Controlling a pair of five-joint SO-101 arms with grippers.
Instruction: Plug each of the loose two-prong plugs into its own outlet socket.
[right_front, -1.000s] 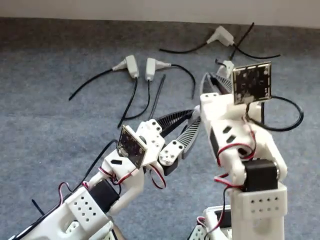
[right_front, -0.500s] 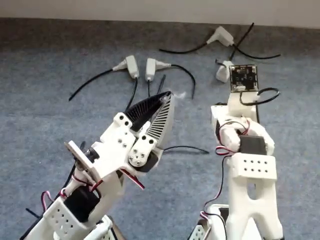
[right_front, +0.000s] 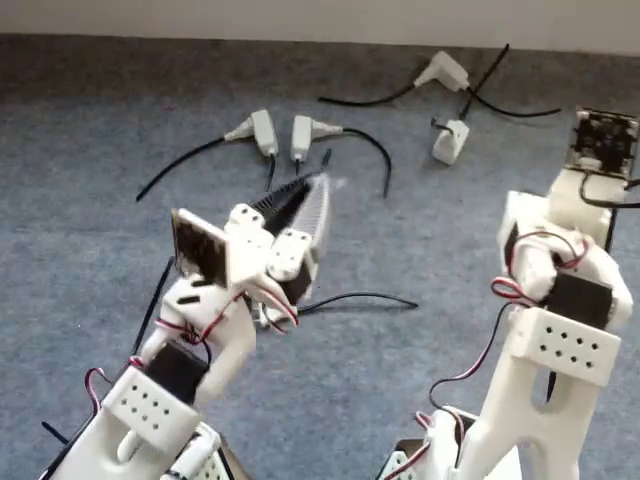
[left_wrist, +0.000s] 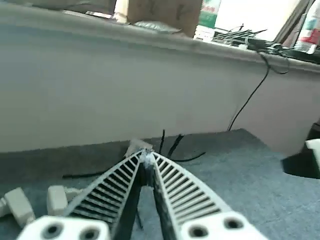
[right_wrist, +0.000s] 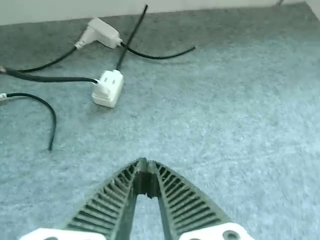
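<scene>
Two white plug pieces with black cords, one (right_front: 262, 130) beside the other (right_front: 300, 137), lie on the grey carpet at the back left. They also appear in the left wrist view (left_wrist: 17, 205) (left_wrist: 57, 197). Just short of them my left gripper (right_front: 318, 185) (left_wrist: 146, 160) is shut on a small bit of clear plastic. At the back right lie an angled white plug (right_front: 445, 70) (right_wrist: 102, 32) and a white socket block (right_front: 450, 140) (right_wrist: 109, 87). My right gripper (right_wrist: 145, 167) hovers shut over bare carpet, well short of that block.
Black cords (right_front: 350, 298) trail across the carpet between the arms and around the plugs. A pale wall (left_wrist: 150, 90) borders the far edge of the carpet. The right arm's body (right_front: 560, 290) stands tall at the right side.
The right arm has swung from the middle to the right. The left arm has turned and its shut gripper has moved up toward the two plug pieces at the back left.
</scene>
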